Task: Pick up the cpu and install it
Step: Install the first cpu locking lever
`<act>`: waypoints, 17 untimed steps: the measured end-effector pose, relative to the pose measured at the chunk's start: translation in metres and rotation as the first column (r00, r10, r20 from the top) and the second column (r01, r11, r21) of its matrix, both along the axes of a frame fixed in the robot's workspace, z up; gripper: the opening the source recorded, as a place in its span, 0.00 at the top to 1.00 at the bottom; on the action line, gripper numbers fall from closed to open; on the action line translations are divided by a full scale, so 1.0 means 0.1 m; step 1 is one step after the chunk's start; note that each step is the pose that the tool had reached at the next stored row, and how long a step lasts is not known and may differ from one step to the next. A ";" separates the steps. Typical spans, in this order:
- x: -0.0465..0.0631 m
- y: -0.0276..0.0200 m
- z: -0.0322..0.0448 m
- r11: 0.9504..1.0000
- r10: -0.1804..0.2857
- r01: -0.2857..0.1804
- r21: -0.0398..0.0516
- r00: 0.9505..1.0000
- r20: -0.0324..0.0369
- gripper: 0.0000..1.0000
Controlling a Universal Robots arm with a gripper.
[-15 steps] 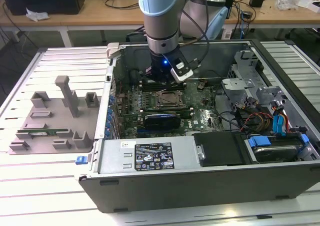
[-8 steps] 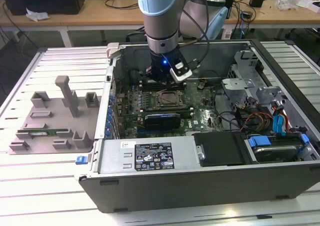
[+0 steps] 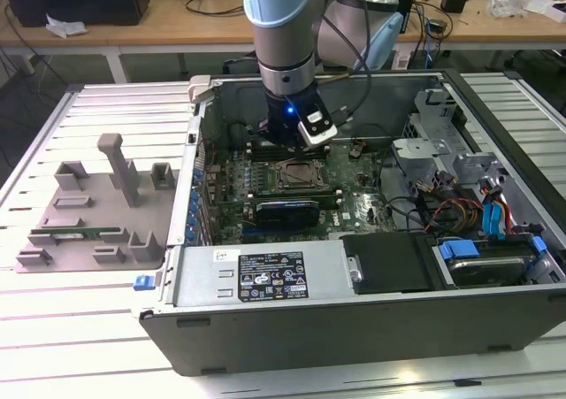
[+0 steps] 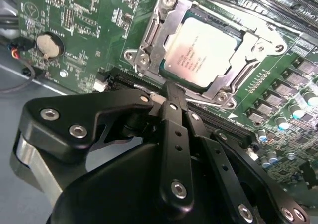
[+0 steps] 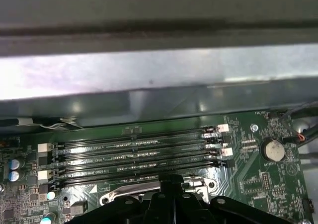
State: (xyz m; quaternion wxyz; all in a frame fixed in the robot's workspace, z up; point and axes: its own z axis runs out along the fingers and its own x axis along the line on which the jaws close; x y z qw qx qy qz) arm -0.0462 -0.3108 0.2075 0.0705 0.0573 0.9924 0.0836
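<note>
In the exterior view the arm [image 3: 281, 27] reaches down into the open computer case [image 3: 354, 266] that lies on the slatted bench [image 3: 106, 328]. Its gripper [image 3: 285, 142] hangs just above the green board [image 3: 354, 200], close behind the socket [image 3: 299, 176]. A grey plastic holder [image 3: 93, 213] sits on the bench at the exterior view's left, right beside the case.

In the second wrist view the cpu [image 4: 198, 55] lies flat inside the metal frame of the socket [image 4: 149, 50], silvery top up. The black fingers [image 4: 174, 110] are drawn together with nothing between them, just beside the socket frame. A round coin battery [image 4: 49, 45] sits on the board.

In the first wrist view, four black memory slots [image 5: 134, 157] run side by side beneath the case wall [image 5: 149, 75].
</note>
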 end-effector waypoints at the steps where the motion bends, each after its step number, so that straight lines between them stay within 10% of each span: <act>1: 0.00 0.000 -0.003 1.000 -0.011 0.011 -0.003 1.000 0.000 0.89; 17: 0.00 0.103 -0.003 0.996 -0.087 0.087 -0.004 0.996 0.000 0.89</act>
